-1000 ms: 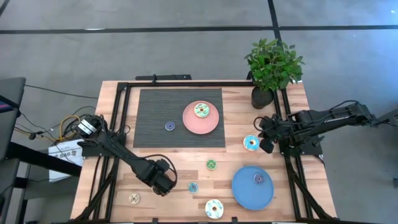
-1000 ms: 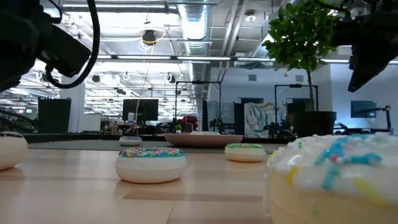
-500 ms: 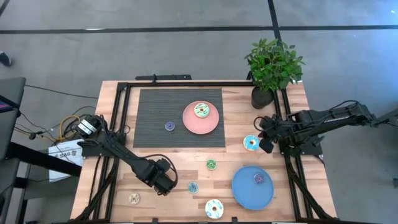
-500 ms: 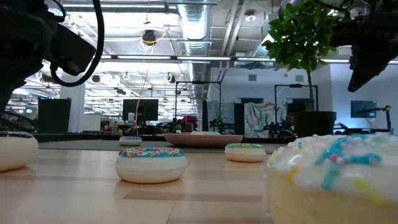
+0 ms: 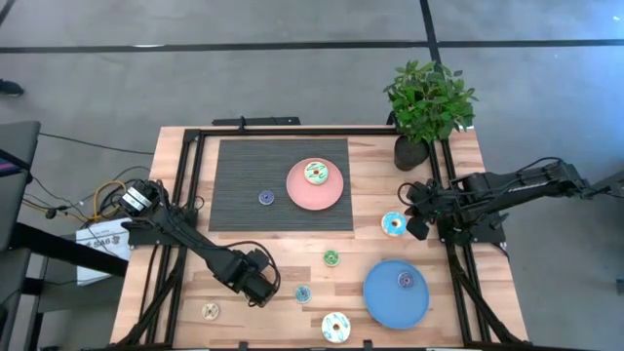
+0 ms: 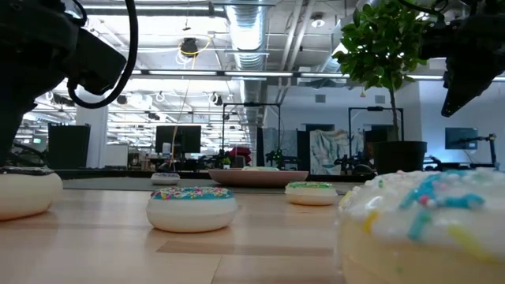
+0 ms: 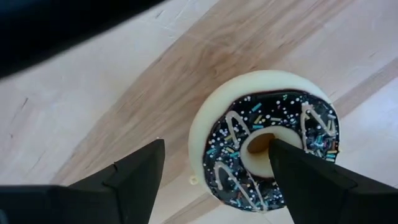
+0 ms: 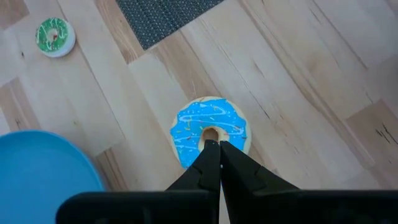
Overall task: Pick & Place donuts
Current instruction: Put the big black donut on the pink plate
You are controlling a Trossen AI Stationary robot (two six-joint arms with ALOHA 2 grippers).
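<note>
My left gripper (image 5: 261, 290) is open near the table's front, a little left of a small chocolate donut with sprinkles (image 5: 302, 293). In the left wrist view the donut (image 7: 267, 149) lies flat on the wood ahead of the gripper (image 7: 216, 149), between the two spread fingers. My right gripper (image 8: 214, 144) is shut and hangs above the hole of a blue-iced donut (image 8: 210, 132), which lies flat at the table's right (image 5: 394, 224). In the low view that gripper (image 6: 461, 75) is well above the table. My left gripper is pushing the chocolate donut along; my right gripper touches no donut.
A pink plate (image 5: 327, 195) holds a white-and-green donut (image 5: 316, 174). A blue plate (image 5: 385, 302) holds a purple donut (image 5: 406, 280). Loose donuts: green (image 5: 331, 257), large white (image 5: 335, 327), cream (image 5: 211, 311), and purple (image 5: 265, 198) on the dark mat. A potted plant (image 5: 429, 102) stands far right.
My left gripper has crept a little toward the table's right edge, pushing the chocolate donut along, and has stayed open. My right gripper has kept still above the blue donut.
</note>
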